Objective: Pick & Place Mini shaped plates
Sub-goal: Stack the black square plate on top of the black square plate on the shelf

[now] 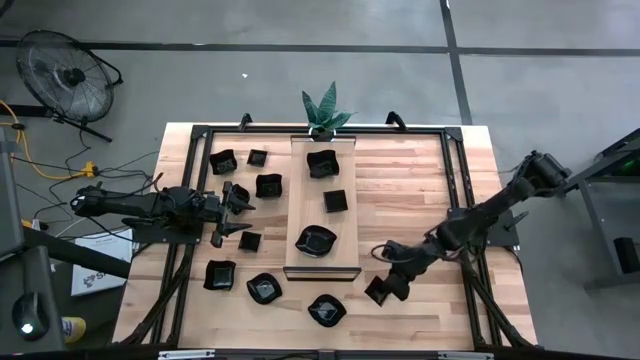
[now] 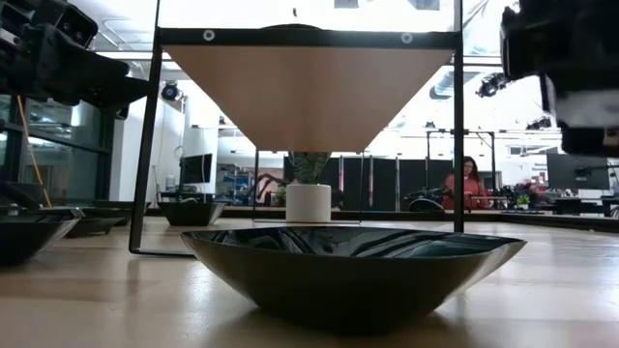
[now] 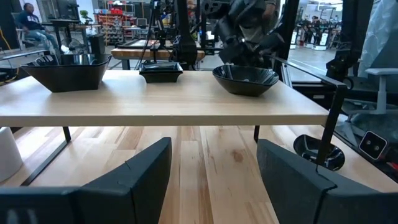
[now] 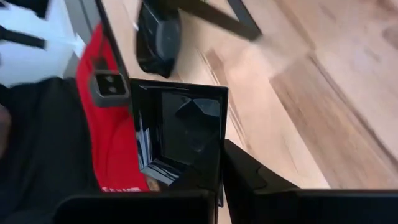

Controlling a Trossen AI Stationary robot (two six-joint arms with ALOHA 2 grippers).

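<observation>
My right gripper [image 1: 385, 287], at the board's [image 1: 324, 205] four o'clock, clamps a square plate [image 4: 183, 134] for placing; left gripper [image 1: 238, 213] waits released.

The right claw [image 1: 383, 289] grips a square black plate [image 1: 377, 291] near the worktop's [image 1: 420, 180] front edge, beside the wooden board [image 1: 323, 268].

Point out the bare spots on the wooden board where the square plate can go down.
On the wooden board, three plates sit right of centre: one far, one middle, one near. Its left strip is bare. The right gripper holds the square plate.
</observation>
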